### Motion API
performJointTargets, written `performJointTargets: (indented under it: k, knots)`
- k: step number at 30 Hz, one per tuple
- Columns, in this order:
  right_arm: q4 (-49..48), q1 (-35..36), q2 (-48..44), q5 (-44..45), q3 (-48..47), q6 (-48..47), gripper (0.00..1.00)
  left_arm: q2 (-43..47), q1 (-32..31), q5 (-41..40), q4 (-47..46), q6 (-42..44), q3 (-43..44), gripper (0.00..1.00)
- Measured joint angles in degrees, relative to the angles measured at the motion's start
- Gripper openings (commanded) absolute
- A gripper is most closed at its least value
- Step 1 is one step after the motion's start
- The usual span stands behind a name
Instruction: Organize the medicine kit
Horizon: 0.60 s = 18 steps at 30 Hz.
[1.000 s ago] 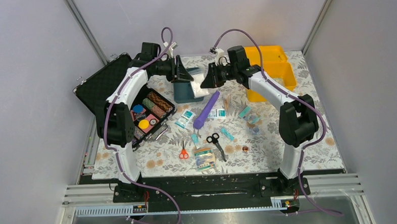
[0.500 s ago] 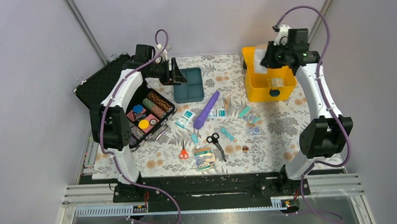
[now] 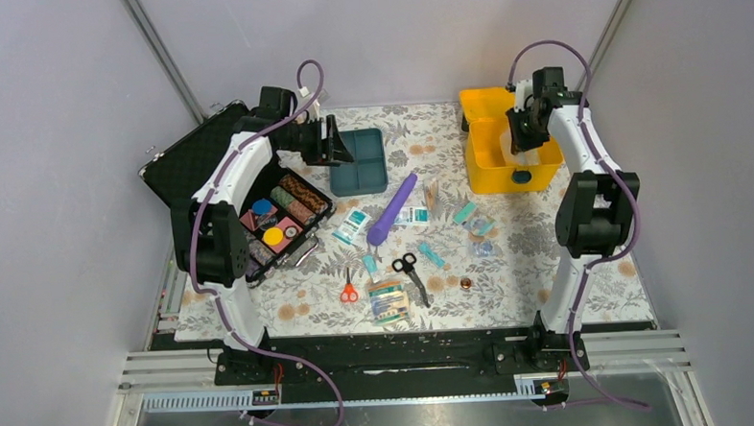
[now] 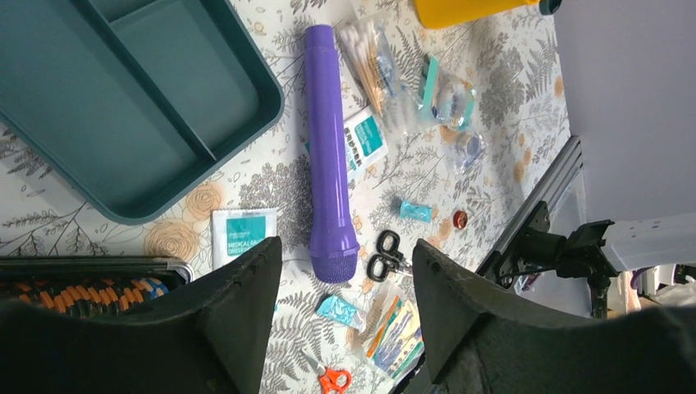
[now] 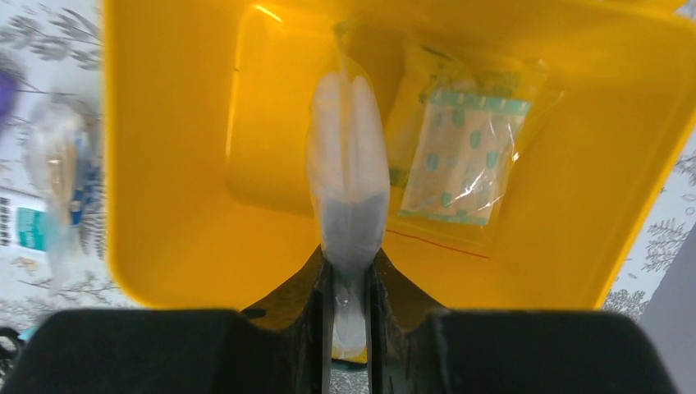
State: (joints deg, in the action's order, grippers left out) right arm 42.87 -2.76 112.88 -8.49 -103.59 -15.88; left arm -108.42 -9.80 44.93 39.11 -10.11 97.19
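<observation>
The floral-covered table [image 3: 587,281] is spread beneath both arms. The black hard case [image 3: 198,168], lid raised and coloured rolls showing, is seen on the outer side of the left gripper [image 3: 336,141]. The medicine kit [image 3: 495,179], a yellow case with its lid thrown back, is found directly under the right gripper [image 3: 523,137], at the far right of the table. The teal tray [image 3: 359,166] is laid on the table outside the kit, just beside the left gripper on its inner side.

The left gripper's jaws are partly open and nothing is held between them. In the left wrist view a purple torch [image 4: 328,148] is seen beyond the fingers [image 4: 238,312], lying next to the tray.

The right gripper's jaws are drawn narrow and clamped on a white pouch [image 5: 349,180] in clear wrap, which is held edge-on over the kit's hollow. To the pouch's right in the right wrist view, a clear bag of plasters [image 5: 460,156] is seen lying inside the kit.

Beyond the left gripper, smaller items are scattered on the table: a bag of cotton swabs [image 4: 373,66] beside the torch, a teal-and-white sachet [image 4: 244,234] close to one finger, black scissors [image 4: 384,254] by the torch's head, and orange scissors [image 4: 332,379] nearest the wrist.
</observation>
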Motion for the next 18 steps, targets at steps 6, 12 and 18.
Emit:
performJointTargets:
  k: [6,12,18]
  knots:
    - [1.7,-1.75,2.64,0.48,-0.09,-2.43,0.0,0.55,0.0,-1.7,1.38,1.55,-1.27,0.6]
    - [2.1,-3.52,3.82,1.57,-1.73,-4.7,0.0,0.79,-0.59,-3.32,1.81,2.84,-1.33,0.61]
    - [2.32,-4.7,7.28,3.28,-3.06,-6.21,0.09,0.79,-1.29,-4.13,2.03,3.67,-1.33,0.61]
